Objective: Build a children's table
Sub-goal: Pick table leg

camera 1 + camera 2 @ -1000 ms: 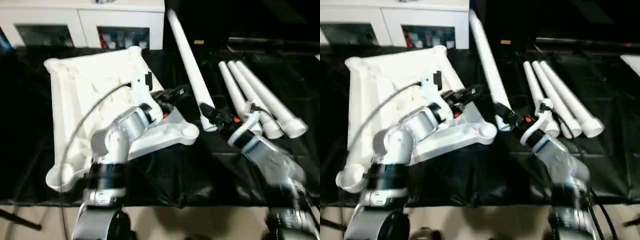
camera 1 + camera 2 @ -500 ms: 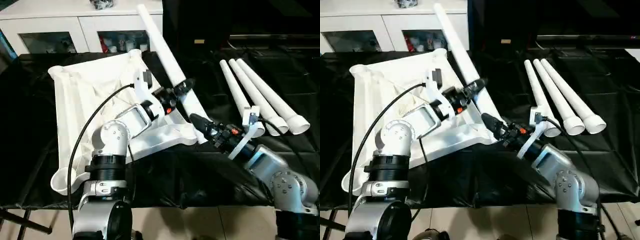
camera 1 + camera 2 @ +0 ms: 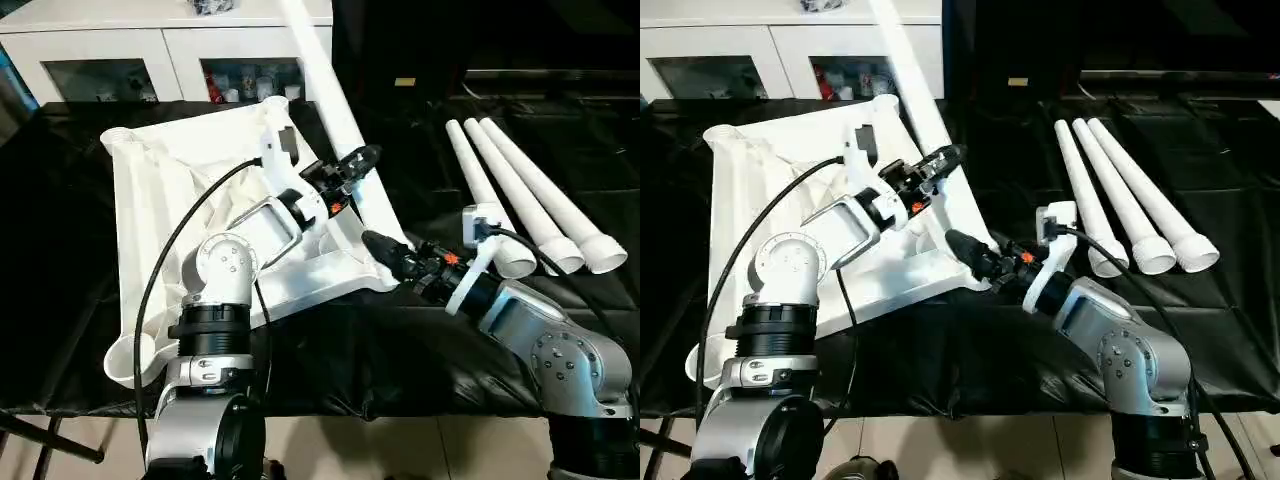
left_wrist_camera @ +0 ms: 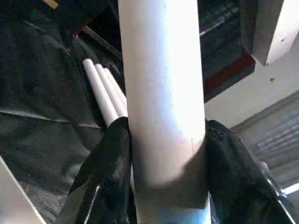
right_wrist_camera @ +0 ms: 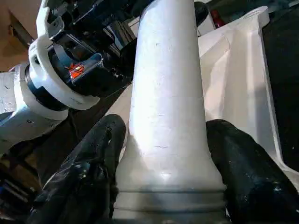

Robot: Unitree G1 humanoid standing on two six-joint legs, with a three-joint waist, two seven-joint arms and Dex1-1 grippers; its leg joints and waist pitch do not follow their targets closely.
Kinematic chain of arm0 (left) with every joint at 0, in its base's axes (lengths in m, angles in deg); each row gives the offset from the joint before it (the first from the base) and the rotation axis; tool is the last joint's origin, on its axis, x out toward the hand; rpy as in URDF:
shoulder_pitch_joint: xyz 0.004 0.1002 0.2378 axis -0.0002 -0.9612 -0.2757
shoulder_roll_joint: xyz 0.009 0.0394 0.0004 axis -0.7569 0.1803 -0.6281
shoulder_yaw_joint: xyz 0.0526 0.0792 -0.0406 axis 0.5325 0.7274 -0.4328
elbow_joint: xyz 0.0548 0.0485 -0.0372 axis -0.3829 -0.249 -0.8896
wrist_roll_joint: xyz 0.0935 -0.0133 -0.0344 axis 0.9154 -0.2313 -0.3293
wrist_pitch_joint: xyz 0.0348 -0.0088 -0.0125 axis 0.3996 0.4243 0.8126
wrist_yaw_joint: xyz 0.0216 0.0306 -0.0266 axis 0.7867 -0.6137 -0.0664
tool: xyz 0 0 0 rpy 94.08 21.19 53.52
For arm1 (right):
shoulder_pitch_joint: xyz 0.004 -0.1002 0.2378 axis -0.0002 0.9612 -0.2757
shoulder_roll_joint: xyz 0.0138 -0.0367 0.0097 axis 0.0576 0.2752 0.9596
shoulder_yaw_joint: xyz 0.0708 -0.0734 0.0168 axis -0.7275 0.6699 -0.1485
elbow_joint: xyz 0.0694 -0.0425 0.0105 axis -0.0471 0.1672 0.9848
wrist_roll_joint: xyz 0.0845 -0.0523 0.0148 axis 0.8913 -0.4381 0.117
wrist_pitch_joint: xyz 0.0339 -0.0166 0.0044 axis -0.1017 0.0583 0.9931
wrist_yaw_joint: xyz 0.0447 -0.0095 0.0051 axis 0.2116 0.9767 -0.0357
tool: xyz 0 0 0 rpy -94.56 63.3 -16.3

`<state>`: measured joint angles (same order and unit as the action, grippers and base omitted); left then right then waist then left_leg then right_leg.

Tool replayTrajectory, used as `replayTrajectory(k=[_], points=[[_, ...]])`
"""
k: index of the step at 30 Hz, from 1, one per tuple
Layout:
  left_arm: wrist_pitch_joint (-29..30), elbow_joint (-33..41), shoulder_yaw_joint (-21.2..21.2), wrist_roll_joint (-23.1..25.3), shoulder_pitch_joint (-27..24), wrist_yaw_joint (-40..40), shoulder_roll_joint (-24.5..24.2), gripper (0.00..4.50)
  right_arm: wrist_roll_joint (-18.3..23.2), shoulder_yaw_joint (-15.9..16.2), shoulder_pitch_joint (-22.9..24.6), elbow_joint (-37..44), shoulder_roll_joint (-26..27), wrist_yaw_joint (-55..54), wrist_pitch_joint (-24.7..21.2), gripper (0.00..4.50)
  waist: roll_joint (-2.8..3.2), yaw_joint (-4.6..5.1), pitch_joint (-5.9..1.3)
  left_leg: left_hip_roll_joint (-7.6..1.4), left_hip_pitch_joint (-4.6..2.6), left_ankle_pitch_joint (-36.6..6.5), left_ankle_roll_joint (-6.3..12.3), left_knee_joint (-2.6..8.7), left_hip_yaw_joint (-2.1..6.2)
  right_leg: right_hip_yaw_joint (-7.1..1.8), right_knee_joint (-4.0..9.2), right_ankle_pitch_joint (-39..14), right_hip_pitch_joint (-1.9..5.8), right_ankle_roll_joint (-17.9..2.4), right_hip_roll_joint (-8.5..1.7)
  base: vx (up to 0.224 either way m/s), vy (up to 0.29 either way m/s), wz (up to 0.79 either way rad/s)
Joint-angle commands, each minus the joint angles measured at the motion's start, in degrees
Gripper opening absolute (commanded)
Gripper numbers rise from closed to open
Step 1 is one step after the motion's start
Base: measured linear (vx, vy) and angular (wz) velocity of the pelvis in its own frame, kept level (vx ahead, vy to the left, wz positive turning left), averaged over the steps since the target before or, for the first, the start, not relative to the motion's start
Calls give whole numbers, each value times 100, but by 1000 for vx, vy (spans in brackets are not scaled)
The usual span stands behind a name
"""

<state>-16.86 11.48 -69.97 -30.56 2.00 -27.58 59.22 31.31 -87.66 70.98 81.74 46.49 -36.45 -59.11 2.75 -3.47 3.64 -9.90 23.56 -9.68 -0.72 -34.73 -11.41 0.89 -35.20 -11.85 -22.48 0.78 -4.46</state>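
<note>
Tabletop (image 3: 190, 200), white plastic, lies underside up on the black-draped counter (image 3: 330, 350), its ribs and round corner sockets exposed. Nearest the robot, the right tool (image 3: 385, 255) grips the flared lower end of one tube leg (image 3: 330, 90), a black finger (image 5: 243, 163) pressed on either side just above the collar, beside the near corner socket (image 3: 375, 270) of the tabletop. Farther up the same leg, the left tool (image 3: 355, 165) clamps the shaft between its fingers (image 4: 105, 168). The leg rises at a slant, its top leaning away toward the white cabinet (image 3: 150, 60). Three spare legs (image 3: 530, 205) lie side by side on the counter, well apart to the right.

Judged step: seating this leg in the corner socket. To do it well, the left tool should bring the shaft upright over the socket while the right tool steers the foot into the opening; pressing down while the leg is tilted would likely jam it on the rim or skid the tabletop across the cloth.
</note>
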Motion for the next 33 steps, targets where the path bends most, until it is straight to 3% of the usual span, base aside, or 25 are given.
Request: replayTrajectory(k=[1, 3, 9, 12, 16, 17, 21, 23, 26, 30, 33], points=[[-150, 113, -33, 51, 274, 162, 377, 200, -29, 90, -74, 99, -63, 57, -77, 265, -156, -10, -465, -239, -172, -381, 383, 326, 131, -116, 388, -398, 243, -1241, -296, 0, 0, 0], [-149, 133, -76, -19, 268, 213, 346, 197, -59, 157, -92, 58, -113, 91, -54, 265, -188, -9, -465, -239, -171, -350, 385, 323, 126, -118, 383, -361, 243, -1244, -291, 0, 0, 0], [-150, 218, -29, -71, 253, 230, 269, 191, -165, 266, -197, -37, -196, 90, 43, 265, -200, -10, -461, -243, -178, -376, 351, 324, 125, -119, 382, -376, 238, -1251, -287, 0, 0, 0], [-347, 227, 120, 127, 248, 232, 155, 191, -399, 235, -363, -248, -201, -72, 204, 337, -210, 0, -456, -250, -181, -387, 323, 326, 124, -121, 388, -381, 234, -1248, -292, 0, 0, 0], [-528, 196, 304, 343, 307, 74, -64, 188, 128, -196, -516, -218, -280, 106, -27, 353, -235, 2, -461, -249, -185, -357, 380, 322, 121, -128, 375, -260, 250, -1247, -290, 0, 0, 0], [-557, 170, 347, 384, 332, 45, -139, 188, 380, -426, -575, -244, -368, 207, -102, 377, -229, -13, -474, -252, -192, -320, 405, 311, 122, -126, 363, -190, 256, -1244, -291, 0, 0, 0], [-579, 108, 481, 441, 391, -129, -297, 188, 1154, -1088, -782, -523, -602, 407, -434, 389, -255, -30, -483, -236, -176, -185, 516, 290, 113, -108, 330, -42, 264, -1350, -290, 0, 0, 0], [-587, 110, 538, 461, 400, -205, -350, 188, 1165, -1242, -915, -741, -750, 429, -542, 391, -261, -23, -476, -231, -175, -206, 510, 284, 102, -109, 342, -113, 262, -1381, -282, 0, 0, 0], [-597, 124, 590, 498, 416, -278, -389, 188, 917, -1215, -1070, -958, -940, 399, -573, 391, -275, -24, -477, -233, -184, -227, 433, 281, 93, -106, 352, -231, 258, -1408, -287, 0, 0, 0], [-590, 166, 648, 552, 425, -370, -414, 188, 884, -1168, -1242, -1098, -1093, 455, -619, 391, -300, -7, -481, -231, -179, -241, 419, 281, 96, -101, 358, -312, 267, -1388, -290, 0, 0, 0], [-629, 202, 749, 575, 428, -495, -460, 188, 778, -984, -1306, -1051, -1136, 716, -268, 391, -312, -7, -478, -239, -178, -290, 432, 278, 90, -105, 357, -355, 259, -1363, -297, 0, 0, 0]])
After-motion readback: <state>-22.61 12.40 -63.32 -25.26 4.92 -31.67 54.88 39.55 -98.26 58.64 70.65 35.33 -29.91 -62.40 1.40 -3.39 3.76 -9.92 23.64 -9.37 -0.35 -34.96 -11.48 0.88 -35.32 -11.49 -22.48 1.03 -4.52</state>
